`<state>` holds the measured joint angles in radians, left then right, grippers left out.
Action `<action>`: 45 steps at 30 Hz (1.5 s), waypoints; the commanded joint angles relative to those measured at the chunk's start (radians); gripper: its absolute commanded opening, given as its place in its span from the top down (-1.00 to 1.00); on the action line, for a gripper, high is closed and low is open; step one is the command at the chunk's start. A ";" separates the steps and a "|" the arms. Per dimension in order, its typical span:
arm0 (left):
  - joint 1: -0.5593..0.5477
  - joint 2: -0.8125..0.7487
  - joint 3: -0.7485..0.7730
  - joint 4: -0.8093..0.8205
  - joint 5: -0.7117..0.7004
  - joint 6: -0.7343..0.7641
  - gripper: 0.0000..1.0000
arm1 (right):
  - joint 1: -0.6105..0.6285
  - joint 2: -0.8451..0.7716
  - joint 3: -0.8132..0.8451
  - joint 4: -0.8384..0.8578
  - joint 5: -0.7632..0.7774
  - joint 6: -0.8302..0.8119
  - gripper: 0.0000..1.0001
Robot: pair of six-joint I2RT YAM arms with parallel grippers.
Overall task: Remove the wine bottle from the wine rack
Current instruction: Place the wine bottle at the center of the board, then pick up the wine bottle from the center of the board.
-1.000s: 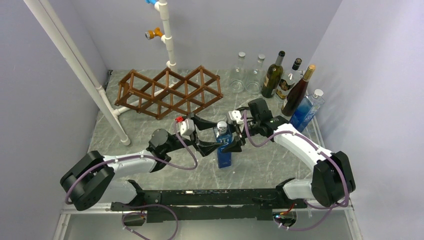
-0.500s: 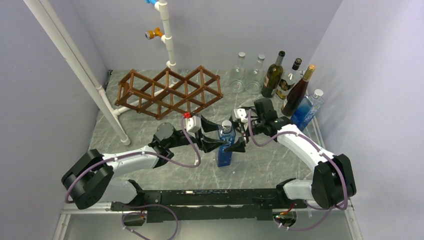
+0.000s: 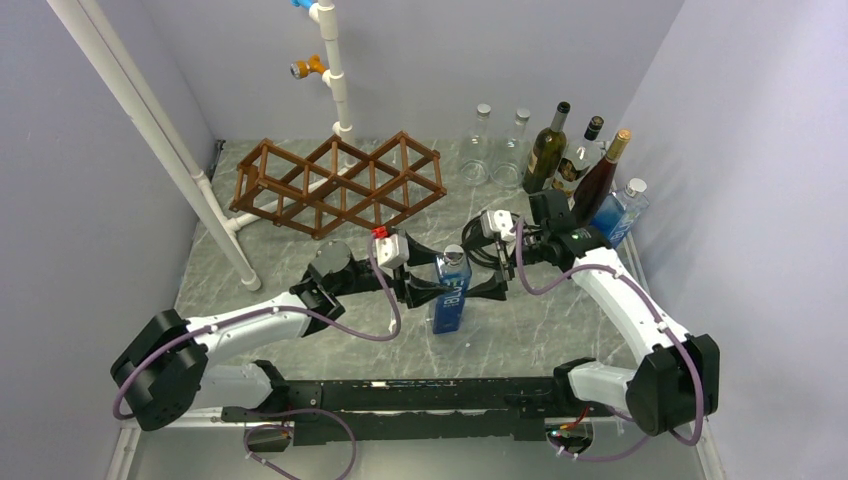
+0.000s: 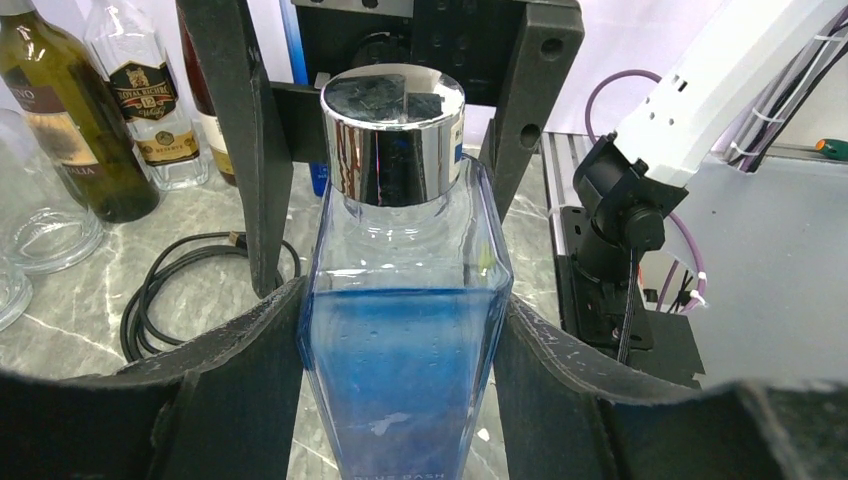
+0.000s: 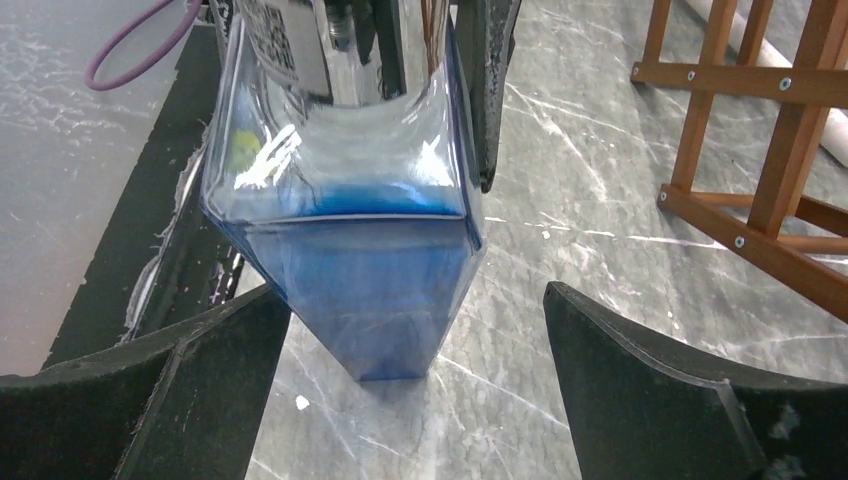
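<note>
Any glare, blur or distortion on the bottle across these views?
Left wrist: the chrome cap mirrors its surroundings; the bottle is sharp. Right wrist: white glare on the bottle's clear upper glass, and what lies behind is warped through it. Top external: even light, no glare, nothing blurred.

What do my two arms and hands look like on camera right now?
The left arm and right arm have white links between bulky black joints, with a purple cable looping along each. The left hand and right hand each carry two black curved fingers, scuffed whitish. A small red tab marks the left wrist.
</note>
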<state>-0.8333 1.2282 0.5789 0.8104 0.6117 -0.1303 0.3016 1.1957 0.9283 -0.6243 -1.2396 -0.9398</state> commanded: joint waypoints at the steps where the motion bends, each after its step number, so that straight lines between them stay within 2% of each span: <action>1: -0.016 -0.053 0.048 -0.025 0.002 -0.016 -0.25 | 0.016 -0.011 0.070 -0.040 -0.029 0.009 -0.99; 6: -0.017 -0.104 0.022 -0.034 -0.018 -0.027 -0.64 | 0.083 0.014 0.137 -0.127 0.054 -0.002 -0.99; 15: -0.017 -0.233 0.002 -0.159 -0.068 -0.005 -0.98 | 0.200 0.061 0.194 -0.192 0.116 -0.008 -0.99; 22: -0.017 -0.383 0.052 -0.474 -0.202 0.036 -0.99 | 0.234 0.090 0.231 -0.213 0.120 -0.002 -0.98; 25: -0.017 -0.445 0.050 -0.564 -0.280 0.041 -0.99 | 0.235 0.094 0.231 -0.209 0.112 0.001 -0.87; 30: -0.017 -0.525 0.023 -0.649 -0.361 0.030 -0.99 | 0.235 0.104 0.245 -0.247 0.096 -0.050 -0.56; 32: -0.018 -0.546 0.012 -0.667 -0.389 0.020 -0.99 | 0.234 0.107 0.253 -0.296 0.084 -0.111 -0.32; 35: -0.017 -0.568 -0.001 -0.694 -0.455 0.007 -0.99 | 0.235 0.111 0.268 -0.333 0.081 -0.155 0.15; 38: -0.018 -0.590 -0.021 -0.691 -0.482 0.005 -0.99 | 0.234 0.116 0.290 -0.363 0.085 -0.177 0.49; 44: -0.016 -0.612 -0.057 -0.682 -0.527 -0.002 -0.99 | 0.232 0.145 0.381 -0.459 0.092 -0.210 1.00; 45: -0.017 -0.615 -0.061 -0.680 -0.534 -0.002 -0.99 | 0.231 0.146 0.391 -0.466 0.092 -0.207 1.00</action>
<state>-0.8459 0.6338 0.5331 0.1184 0.1341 -0.1204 0.5339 1.3495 1.2171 -1.0206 -1.0954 -1.0981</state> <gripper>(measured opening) 0.995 0.643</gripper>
